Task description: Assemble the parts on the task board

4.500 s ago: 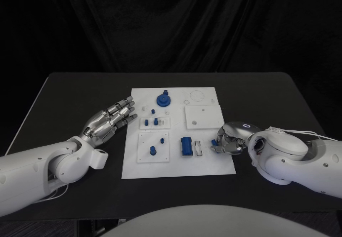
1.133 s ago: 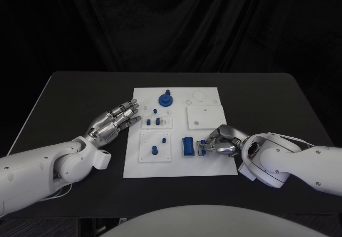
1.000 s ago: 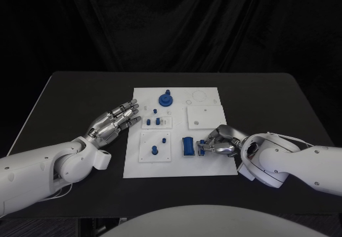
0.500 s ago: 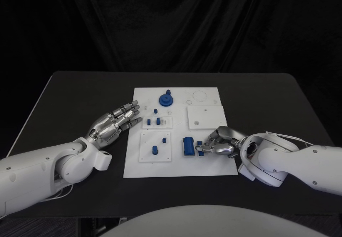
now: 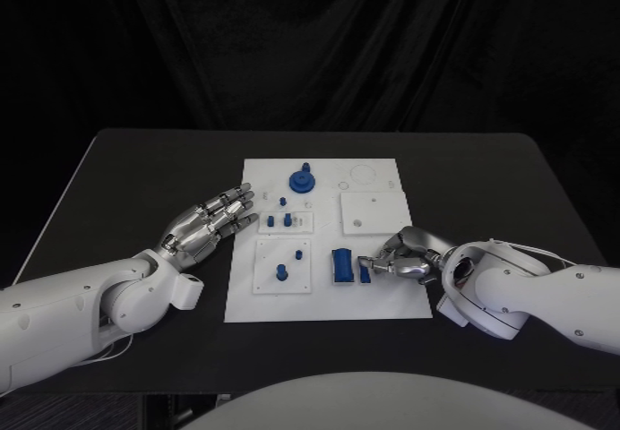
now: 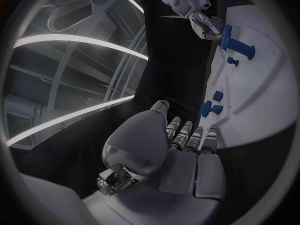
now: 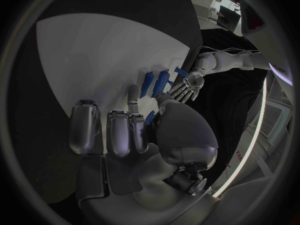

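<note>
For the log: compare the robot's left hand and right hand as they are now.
The left hand is held open in the air, beside the task board's left edge, holding nothing; the right hand is curled over the board. The left hand touches no part; the right hand's fingertip rests on a small blue part beside the larger blue block. Both are silver, on white arms.

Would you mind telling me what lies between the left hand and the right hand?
In the head view, the task board lies between the left hand and right hand, carrying blue parts.
</note>
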Robot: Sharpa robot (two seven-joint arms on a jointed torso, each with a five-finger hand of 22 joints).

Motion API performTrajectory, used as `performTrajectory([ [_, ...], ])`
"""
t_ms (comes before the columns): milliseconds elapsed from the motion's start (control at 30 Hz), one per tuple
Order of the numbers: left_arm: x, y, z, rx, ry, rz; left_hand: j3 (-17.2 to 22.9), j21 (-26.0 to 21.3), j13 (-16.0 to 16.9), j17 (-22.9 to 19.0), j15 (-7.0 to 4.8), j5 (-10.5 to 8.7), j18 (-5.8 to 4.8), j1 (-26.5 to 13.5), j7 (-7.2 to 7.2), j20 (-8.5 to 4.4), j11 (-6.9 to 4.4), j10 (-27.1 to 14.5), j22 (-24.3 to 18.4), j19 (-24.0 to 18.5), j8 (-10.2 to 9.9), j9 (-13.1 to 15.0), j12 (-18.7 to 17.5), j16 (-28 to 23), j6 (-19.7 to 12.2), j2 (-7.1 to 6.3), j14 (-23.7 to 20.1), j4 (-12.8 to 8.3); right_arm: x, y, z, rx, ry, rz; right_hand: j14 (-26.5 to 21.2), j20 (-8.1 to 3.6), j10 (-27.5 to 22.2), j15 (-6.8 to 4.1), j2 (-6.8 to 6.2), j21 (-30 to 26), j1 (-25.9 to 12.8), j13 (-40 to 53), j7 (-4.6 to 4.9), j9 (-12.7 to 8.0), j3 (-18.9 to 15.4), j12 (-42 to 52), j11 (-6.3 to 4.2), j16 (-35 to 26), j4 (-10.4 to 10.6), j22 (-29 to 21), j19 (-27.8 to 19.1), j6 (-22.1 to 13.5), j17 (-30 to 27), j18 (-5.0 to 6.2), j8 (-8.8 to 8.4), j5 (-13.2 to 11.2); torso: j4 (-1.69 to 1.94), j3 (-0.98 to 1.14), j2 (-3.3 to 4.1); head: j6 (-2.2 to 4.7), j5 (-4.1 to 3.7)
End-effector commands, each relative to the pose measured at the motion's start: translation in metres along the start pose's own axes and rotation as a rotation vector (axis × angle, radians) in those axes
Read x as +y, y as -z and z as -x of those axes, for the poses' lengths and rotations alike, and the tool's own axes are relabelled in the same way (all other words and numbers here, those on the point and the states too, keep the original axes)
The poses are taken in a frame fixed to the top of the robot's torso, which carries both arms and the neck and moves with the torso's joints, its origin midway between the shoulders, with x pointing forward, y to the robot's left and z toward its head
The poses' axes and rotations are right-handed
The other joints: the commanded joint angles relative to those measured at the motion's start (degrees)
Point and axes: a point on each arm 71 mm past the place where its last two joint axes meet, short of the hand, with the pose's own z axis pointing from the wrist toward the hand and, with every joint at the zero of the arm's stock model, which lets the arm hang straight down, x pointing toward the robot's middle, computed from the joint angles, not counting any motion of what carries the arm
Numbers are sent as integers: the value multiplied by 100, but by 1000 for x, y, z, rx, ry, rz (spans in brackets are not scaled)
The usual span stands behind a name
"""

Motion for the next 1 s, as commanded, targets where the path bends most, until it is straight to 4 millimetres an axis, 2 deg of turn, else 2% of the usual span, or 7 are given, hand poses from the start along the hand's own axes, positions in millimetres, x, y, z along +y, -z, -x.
performTrajectory([
  [33, -4, 1, -2, 11, 7, -67, 43, 26, 3, 8, 40, 26, -59, -31, 27, 35, 5, -11, 8, -11, 39, 9, 18, 31, 28, -22, -8, -7, 1, 3, 2, -17, -26, 34, 377, 1, 597, 3, 12, 7, 165, 1508, 4, 17, -12, 16, -9, -11, -79, 1049, 198, -68, 199, -12, 45, 175, -4, 3, 0, -1, -2],
  [367, -5, 1, -1, 9, 6, -72, 45, 27, 3, 8, 41, 26, -59, -32, 29, 35, 6, -11, 9, -9, 39, 9, 19, 32, 29, -24, -7, -9, -5, 10, 1, 24, -25, 15, 380, 5, 597, 9, 24, 19, 375, 1508, 10, 104, -67, 16, -2, -1, -193, 1052, 201, -139, 215, -15, 166, 284, -4, 0, -1, -1, -11],
  [467, -5, 1, -1, 8, 6, -72, 45, 27, 3, 8, 41, 26, -59, -32, 29, 35, 6, -11, 9, -9, 39, 9, 19, 32, 29, -24, -7, -9, -6, 11, 0, 37, -21, 9, 379, -17, 597, -27, 56, 21, 431, 1508, -50, 382, -179, 16, -50, -2, -208, 1053, 201, -141, 211, -13, 545, 222, 0, -3, -2, -1, -5],
  [667, -5, 2, -1, 7, 5, -71, 45, 27, 3, 8, 41, 26, -59, -32, 29, 35, 6, -11, 9, -9, 39, 9, 19, 32, 29, -24, -7, -9, -8, 12, -2, 59, -15, -1, 375, -76, 597, -94, 109, 9, 493, 1508, -144, 835, -350, 16, -133, -11, -189, 1049, 197, -233, 193, -10, 1104, 86, -14, 0, -3, -1, 17],
  [700, -5, 2, -1, 6, 5, -70, 45, 27, 3, 8, 41, 26, -59, -32, 29, 35, 6, -11, 9, -9, 39, 9, 19, 32, 29, -24, -7, -9, -8, 12, -2, 63, -14, -2, 373, -104, 597, -122, 120, 4, 521, 1508, -173, 1025, -424, 16, -170, -16, -185, 1048, 196, -312, 181, -9, 1319, -2, -12, 1, -5, -1, 17],
  [833, -4, 2, 0, 6, 5, -69, 45, 27, 3, 8, 41, 26, -59, -32, 29, 35, 6, -11, 9, -9, 39, 9, 19, 32, 29, -24, -7, -9, -8, 13, -4, 71, -10, -4, 368, -140, 597, -163, 138, -17, 540, 1508, -242, 1320, -570, 16, -217, -32, -160, 1042, 190, -313, 152, -6, 1691, -327, -4, 5, -3, -1, -2],
  [1000, -4, 1, 0, 8, 5, -67, 45, 27, 3, 8, 41, 26, -59, -32, 29, 35, 6, -11, 9, -9, 39, 9, 19, 32, 29, -24, -7, -9, -8, 12, -4, 76, -1, -9, 366, -175, 597, -201, 162, -23, 563, 1508, -296, 1552, -680, 16, -264, -40, -138, 1041, 190, -318, 138, -5, 1956, -440, 8, 8, 4, -1, -19],
])
